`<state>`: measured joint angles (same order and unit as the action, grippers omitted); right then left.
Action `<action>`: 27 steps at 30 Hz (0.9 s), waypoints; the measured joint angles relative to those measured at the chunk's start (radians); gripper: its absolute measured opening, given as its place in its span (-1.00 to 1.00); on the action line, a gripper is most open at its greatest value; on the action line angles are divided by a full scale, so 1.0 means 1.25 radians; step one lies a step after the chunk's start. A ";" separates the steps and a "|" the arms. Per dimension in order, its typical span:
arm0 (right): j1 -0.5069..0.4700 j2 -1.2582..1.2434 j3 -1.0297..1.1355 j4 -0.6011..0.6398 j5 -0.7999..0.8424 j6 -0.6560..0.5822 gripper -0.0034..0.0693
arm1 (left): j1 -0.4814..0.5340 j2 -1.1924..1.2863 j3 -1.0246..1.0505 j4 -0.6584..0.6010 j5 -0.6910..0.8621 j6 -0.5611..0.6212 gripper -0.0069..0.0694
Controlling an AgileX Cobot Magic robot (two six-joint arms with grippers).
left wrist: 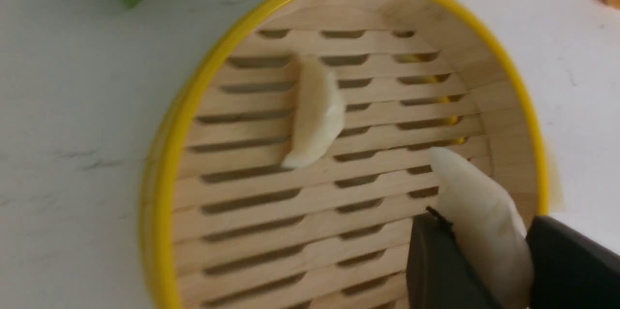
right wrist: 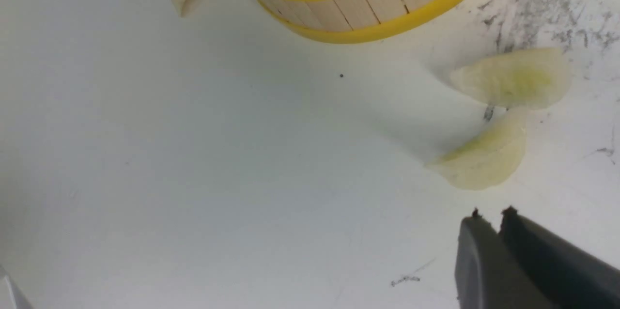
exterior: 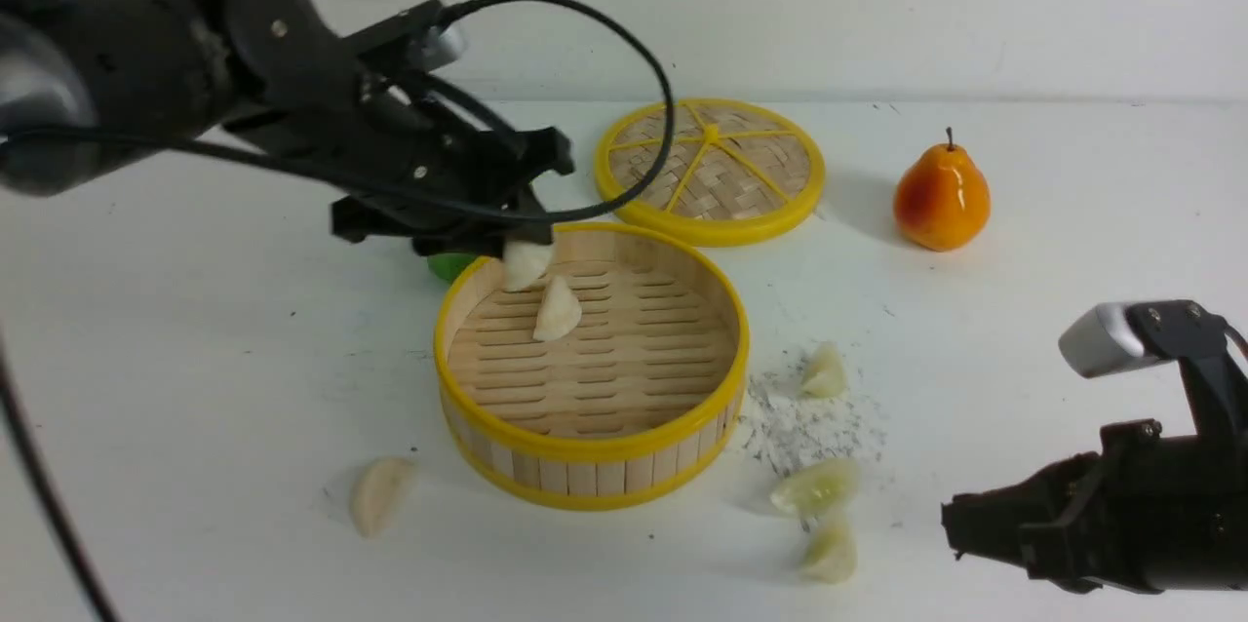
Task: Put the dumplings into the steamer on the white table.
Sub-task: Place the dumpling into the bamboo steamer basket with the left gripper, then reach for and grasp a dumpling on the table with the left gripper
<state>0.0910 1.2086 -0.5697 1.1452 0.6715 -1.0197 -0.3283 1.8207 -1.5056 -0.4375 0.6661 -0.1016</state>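
The left end effector (exterior: 527, 248) is clamped narrowly on the held dumpling (exterior: 526, 265), which pokes out past its fingertips (left wrist: 436, 260) and hangs above the steamer (exterior: 585, 451), close to the wall nearest the arm; just beyond the tips, a second dumpling (exterior: 558, 310) lies on the slats. The right end effector (exterior: 960, 524) hovers low over the counter (exterior: 195, 359) with its jaws almost together and nothing between them; two greenish dumplings (right wrist: 508, 79) lie just ahead of its tips, a third sits farther off beside the steamer, and a cream dumpling (exterior: 380, 495) lies well across from it. The risk, as I judge it, is the release point; let go this near the rim, the held dumpling may clip the yellow edge and tumble outside, or land on the second dumpling and roll.
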 joint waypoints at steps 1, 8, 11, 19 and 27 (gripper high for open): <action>0.000 0.000 0.000 0.000 0.000 -0.001 -0.74 | -0.005 0.048 -0.047 -0.017 0.016 0.019 -0.25; 0.000 0.000 0.000 0.000 0.006 -0.006 -0.74 | -0.058 0.273 -0.254 0.070 0.076 0.009 -0.25; 0.000 0.000 0.000 0.000 0.006 -0.006 -0.74 | -0.069 0.328 -0.302 0.138 0.085 -0.052 -0.25; 0.000 0.000 0.000 0.003 0.015 -0.006 -0.74 | -0.070 0.347 -0.321 0.208 0.095 -0.163 0.14; 0.000 0.000 0.000 0.008 0.019 -0.006 -0.71 | -0.070 0.218 -0.373 0.276 0.314 -0.104 0.42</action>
<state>0.0910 1.2086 -0.5697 1.1554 0.6950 -1.0273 -0.4157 2.0928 -1.9717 -0.0927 1.0590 -0.2317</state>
